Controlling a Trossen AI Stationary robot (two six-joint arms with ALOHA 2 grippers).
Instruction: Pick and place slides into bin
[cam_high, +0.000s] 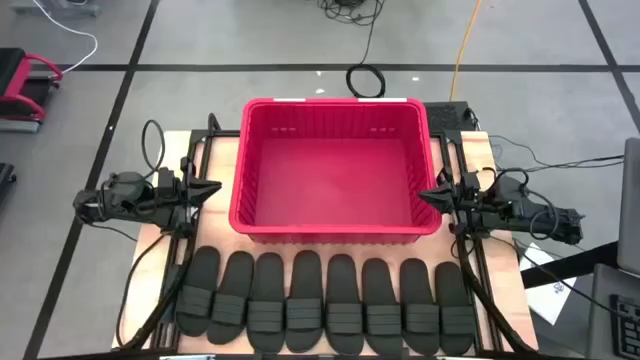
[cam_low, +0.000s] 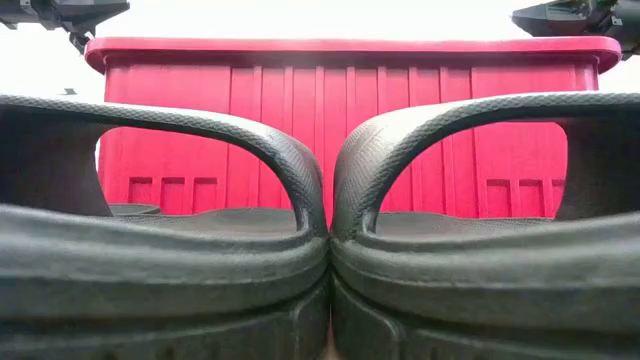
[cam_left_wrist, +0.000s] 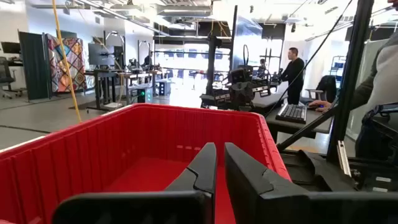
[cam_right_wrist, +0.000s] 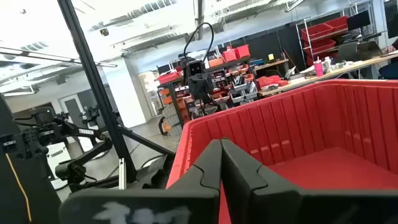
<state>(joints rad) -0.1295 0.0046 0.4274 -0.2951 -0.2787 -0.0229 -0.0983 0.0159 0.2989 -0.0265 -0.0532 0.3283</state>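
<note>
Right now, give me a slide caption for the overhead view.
Eight black slides lined up before an empty red bin, both grippers waiting shut beside it.

Both arms wait level at the table's sides, left hand (cam_high: 210, 187) and right hand (cam_high: 428, 194) closed.

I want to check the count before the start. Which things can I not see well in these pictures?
- Slides: high view, toes close to the bottom edge.
- Low view: two slides fill the picture and hide the other six.
- Bin: low view, its floor is hidden behind its own wall; the high view shows it bare.
</note>
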